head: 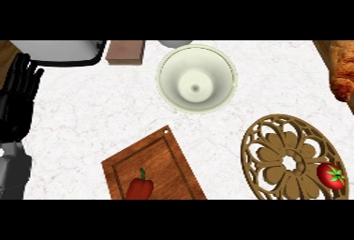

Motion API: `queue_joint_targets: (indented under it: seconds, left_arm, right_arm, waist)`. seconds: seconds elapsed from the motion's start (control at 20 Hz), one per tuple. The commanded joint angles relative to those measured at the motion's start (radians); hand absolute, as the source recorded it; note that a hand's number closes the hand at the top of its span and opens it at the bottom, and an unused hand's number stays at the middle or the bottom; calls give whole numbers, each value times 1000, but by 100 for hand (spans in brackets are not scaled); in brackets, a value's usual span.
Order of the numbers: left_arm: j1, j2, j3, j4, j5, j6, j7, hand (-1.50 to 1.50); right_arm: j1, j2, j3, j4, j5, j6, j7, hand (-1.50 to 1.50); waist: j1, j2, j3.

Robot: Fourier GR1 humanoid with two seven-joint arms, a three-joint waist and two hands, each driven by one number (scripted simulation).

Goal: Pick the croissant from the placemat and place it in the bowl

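- Where the head view looks down, a white veined desk carries every item noted below but the croissant.
- Round carved trivet: lower right of the desk, its bottom rim cut off by the view's edge.
- Wooden cutting board: lower centre, set at a slant, well apart from the trivet.
- Cream bowl: upper centre, upright, standing clear of both the board and the trivet.
- Left hand: at the view's left edge, at rest, fingers straight and pointing up, holding nothing; its grey forearm runs below it.
- Right hand: does not show.
- Grey-and-white object: top left corner, partly cut off; I cannot tell what it is.
- Croissant: at the right edge near the top, partly out of view, held in the air by the right hand, which is out of view; well apart from the bowl and from the left hand.
- Brown block: top edge, between the grey-and-white object and the bowl.
- Red pepper: on the lower part of the cutting board, green stem uppermost.
- Tomato: on the trivet's lower right part.
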Motion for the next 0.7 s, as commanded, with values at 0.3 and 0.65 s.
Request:
queue_joint_targets:
  seconds: [0.3,0.65]
  left_arm:
    - [1,-27,-20,20,-22,2,-32,0]
    - [-22,-23,-2,50,-2,-14,-45,0]
  right_arm:
    - [-218,192,230,178,110,-67,170,150]
    - [-184,376,360,323,239,-243,141,150]
  waist:
    - [15,6,1]
    - [13,8,1]
